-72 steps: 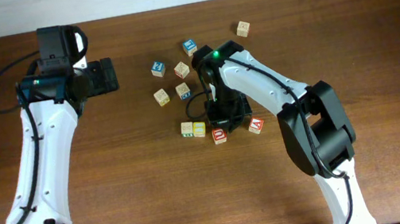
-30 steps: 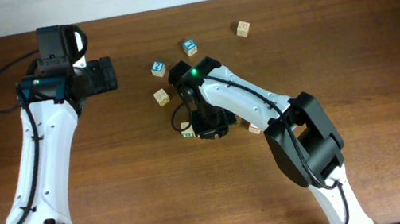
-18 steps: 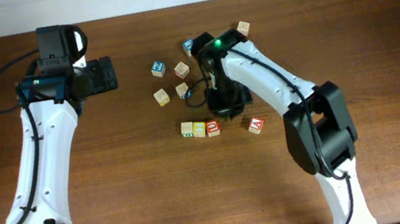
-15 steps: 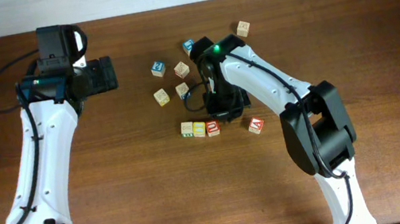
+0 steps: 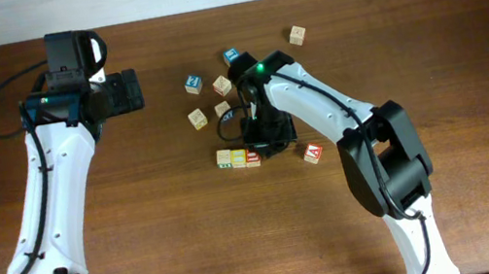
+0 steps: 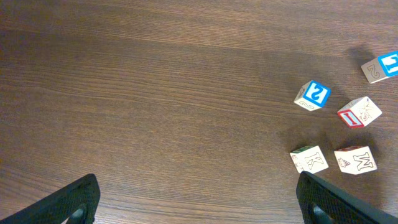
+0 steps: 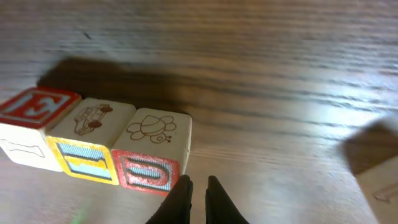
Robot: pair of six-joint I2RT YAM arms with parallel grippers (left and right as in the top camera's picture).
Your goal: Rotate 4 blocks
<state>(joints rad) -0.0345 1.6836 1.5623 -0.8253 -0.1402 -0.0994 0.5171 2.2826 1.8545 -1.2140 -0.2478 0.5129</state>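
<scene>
My right pincer (image 7: 198,191) is clenched on nothing, its tips low over the tabletop (image 7: 280,93) and just beside the red-lettered block (image 7: 152,149). I cannot tell whether they touch it. I judge the fingers are pressed together to make one narrow prod, for pushing a block along the table into a row and not for lifting it. That block, with a bee drawn on top, ends a tight row of three. A yellow-faced block (image 7: 90,140) touches it, then comes an end block (image 7: 31,118) marked E. From overhead, a second red block (image 5: 313,154) lies apart, on the far side of the pincer from the row. Other loose blocks (image 5: 224,110) scatter beyond the row. My left pincer (image 6: 198,183) hangs released and wide, well away from the row, probably parked to keep clear.
</scene>
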